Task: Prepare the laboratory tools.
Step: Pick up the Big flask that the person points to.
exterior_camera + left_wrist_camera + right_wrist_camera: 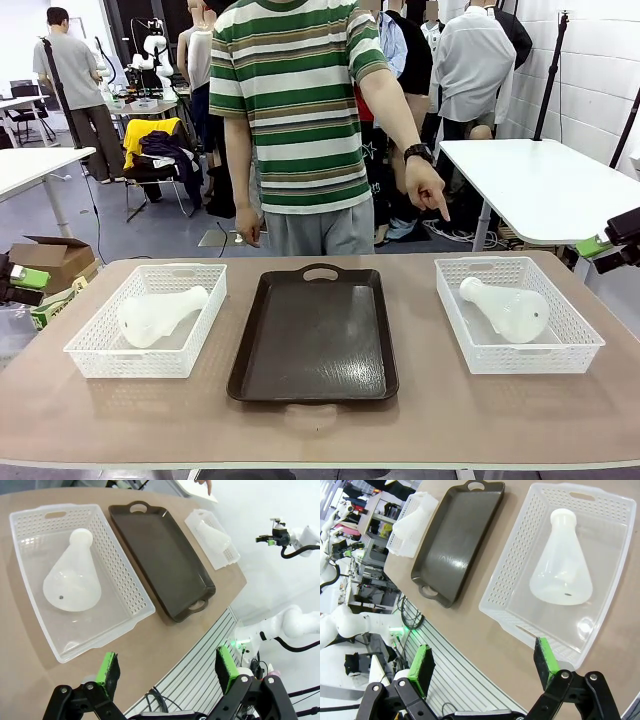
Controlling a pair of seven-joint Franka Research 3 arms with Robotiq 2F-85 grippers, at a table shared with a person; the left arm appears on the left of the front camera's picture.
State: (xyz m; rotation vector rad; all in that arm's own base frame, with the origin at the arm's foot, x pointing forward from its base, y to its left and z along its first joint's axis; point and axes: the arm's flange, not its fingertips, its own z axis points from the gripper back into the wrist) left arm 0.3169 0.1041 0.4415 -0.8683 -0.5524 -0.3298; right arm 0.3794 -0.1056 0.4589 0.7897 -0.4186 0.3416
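Note:
Two frosted-white conical flasks, the laboratory tools, each lie on their side in a white lattice basket. The left flask [160,312] [72,577] lies in the left basket [90,345] and the right flask [505,305] [562,565] in the right basket [575,330]. My left gripper [167,666] hovers open above the table's near edge, beside the left basket [120,565]. Over the near edge by the right basket [505,575], my right gripper [485,661] is also open. Neither holds anything.
A dark brown tray [312,340] [165,560] [455,540] lies bare between the baskets. A person in a striped shirt stands at the far side, with one hand [428,190] pointing down toward the right basket. Another white table [540,185] stands behind on the right.

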